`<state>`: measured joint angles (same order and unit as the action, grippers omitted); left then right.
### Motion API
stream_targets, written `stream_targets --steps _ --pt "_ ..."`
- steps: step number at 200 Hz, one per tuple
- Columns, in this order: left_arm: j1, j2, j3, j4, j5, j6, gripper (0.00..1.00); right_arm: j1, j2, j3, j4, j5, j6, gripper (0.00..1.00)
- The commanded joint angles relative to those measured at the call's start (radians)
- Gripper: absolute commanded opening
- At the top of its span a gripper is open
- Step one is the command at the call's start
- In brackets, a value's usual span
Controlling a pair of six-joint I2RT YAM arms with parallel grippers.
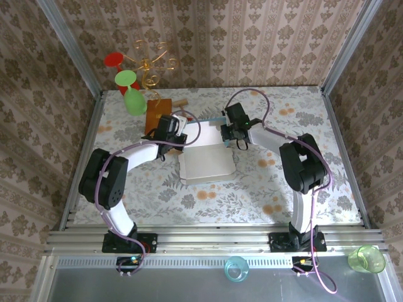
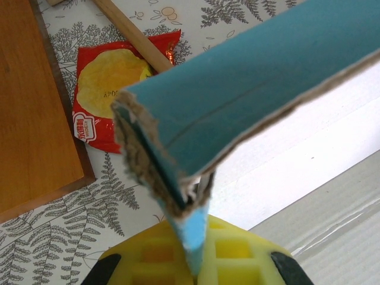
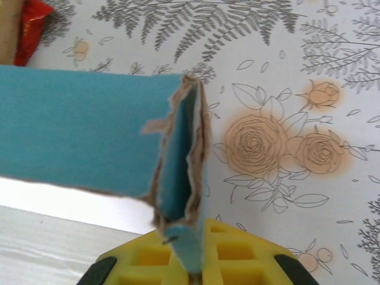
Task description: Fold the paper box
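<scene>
While looking down from above, found box [image 1: 208, 165] lying mid-table [image 1: 315, 107], white inside up, blue far wall raised. Saw left gripper [image 2: 193, 240] clamped tight on that wall's left corner, blue flap pinched between yellow pads [image 2: 237, 234]. Saw right gripper [image 3: 187, 252] clamped likewise on right corner, torn brown edges pressed together just above its pads. Noted board [image 2: 29, 107] just left of box, red packet [image 2: 107, 89] beside board, stick [image 2: 130, 32] lying across packet's top edge. Spotted green goblet [image 1: 134, 100] beyond board, toward back-left corner.
</scene>
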<state>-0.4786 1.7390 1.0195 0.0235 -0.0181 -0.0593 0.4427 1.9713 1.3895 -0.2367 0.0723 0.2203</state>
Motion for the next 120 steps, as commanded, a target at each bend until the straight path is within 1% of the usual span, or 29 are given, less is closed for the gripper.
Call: stream_targets --steps 1,20,26,58,68,98,106,120 --pt "-0.013 0.035 0.039 -0.092 -0.026 -0.034 0.0 0.017 0.032 0.055 -0.106 0.136 0.035 0.06" --pt "-0.024 0.05 0.061 -0.126 -0.051 -0.054 0.0 0.035 0.041 0.082 -0.156 0.196 0.058 0.03" --pt "-0.027 0.054 0.069 -0.138 -0.059 -0.063 0.0 0.04 0.045 0.093 -0.174 0.213 0.065 0.0" --pt "-0.037 0.078 0.105 -0.199 -0.105 -0.11 0.0 0.062 0.088 0.182 -0.294 0.295 0.126 0.0" --pt "-0.038 0.089 0.115 -0.217 -0.115 -0.122 0.0 0.067 0.106 0.217 -0.369 0.323 0.152 0.0" --pt "-0.043 0.111 0.144 -0.258 -0.134 -0.145 0.0 0.083 0.151 0.299 -0.496 0.393 0.216 0.0" --pt "-0.044 0.115 0.152 -0.272 -0.14 -0.152 0.0 0.088 0.153 0.31 -0.514 0.404 0.226 0.0" --pt "-0.045 0.121 0.163 -0.286 -0.145 -0.161 0.0 0.091 0.147 0.301 -0.502 0.384 0.239 0.0"
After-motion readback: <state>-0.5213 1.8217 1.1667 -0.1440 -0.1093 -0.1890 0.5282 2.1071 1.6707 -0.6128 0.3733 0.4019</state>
